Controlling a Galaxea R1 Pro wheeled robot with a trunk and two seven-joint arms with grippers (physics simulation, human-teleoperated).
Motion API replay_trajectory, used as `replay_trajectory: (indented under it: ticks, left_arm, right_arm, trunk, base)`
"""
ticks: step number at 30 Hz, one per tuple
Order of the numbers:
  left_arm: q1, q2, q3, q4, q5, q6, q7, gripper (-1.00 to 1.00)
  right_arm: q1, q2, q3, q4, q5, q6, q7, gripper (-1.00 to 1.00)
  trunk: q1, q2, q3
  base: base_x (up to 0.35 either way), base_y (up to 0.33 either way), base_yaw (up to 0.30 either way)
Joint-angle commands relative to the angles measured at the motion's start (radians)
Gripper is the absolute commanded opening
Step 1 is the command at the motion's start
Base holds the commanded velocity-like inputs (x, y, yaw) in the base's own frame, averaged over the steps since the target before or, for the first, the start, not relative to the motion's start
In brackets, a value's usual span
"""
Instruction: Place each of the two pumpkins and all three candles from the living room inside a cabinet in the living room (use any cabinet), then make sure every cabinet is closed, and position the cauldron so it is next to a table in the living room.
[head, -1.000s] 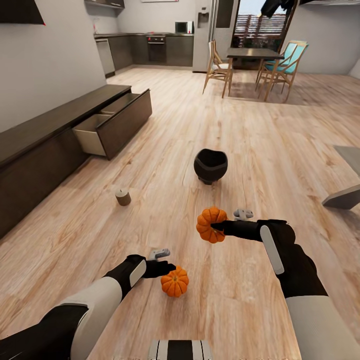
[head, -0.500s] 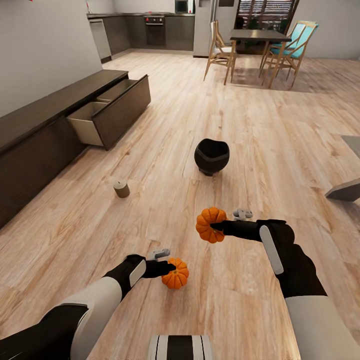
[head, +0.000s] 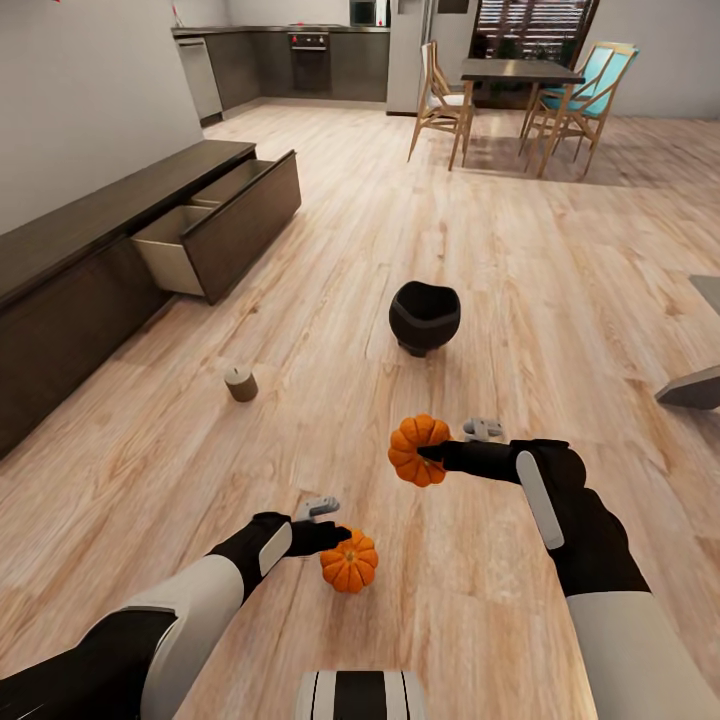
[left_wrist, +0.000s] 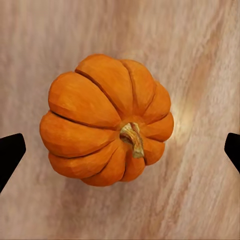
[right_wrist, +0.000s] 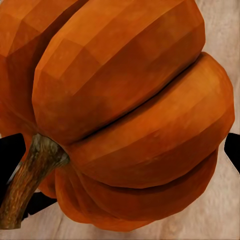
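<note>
In the lower centre of the head view, the left gripper (head: 338, 535) hangs above a pumpkin on the floor (head: 349, 562), while the right gripper (head: 432, 453) holds a raised pumpkin (head: 419, 449). The cauldron (head: 424, 316) stands at mid-frame, one candle (head: 240, 383) left of it, and the cabinet (head: 120, 250) along the left edge has a drawer pulled out.

In the left wrist view, that pumpkin (left_wrist: 107, 120) sits centred between widely parted fingertips (left_wrist: 10, 152), untouched.

In the right wrist view, the held pumpkin (right_wrist: 130, 110) looms large, clamped between the fingers (right_wrist: 10, 155).

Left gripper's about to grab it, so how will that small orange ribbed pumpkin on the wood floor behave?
The small orange ribbed pumpkin looks rigid, rounded and ribbed, so the fingers could slide off. Sitting stem-up on the floor, it probably won't roll.
</note>
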Motion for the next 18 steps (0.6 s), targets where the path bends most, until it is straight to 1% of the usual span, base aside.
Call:
replay_trajectory:
  ticks: [1, 18]
  left_arm:
    - [0.0, 0.0, 0.001, -0.001, 0.008, 0.007, 0.001, 1.0]
    - [0.0, -0.001, 0.001, 0.002, 0.008, 0.006, 0.002, 1.0]
  right_arm:
    - [0.0, 0.0, 0.0, -0.001, 0.0, 0.004, 0.003, -1.0]
    - [0.0, 0.0, 0.0, -0.001, 0.0, 0.004, 0.003, -1.0]
  trunk:
    - [0.0, 0.0, -0.001]
    - [0.0, 0.0, -0.001]
  base:
    - [0.076, 0.0, 0.0]
    - [0.018, -0.007, 0.0]
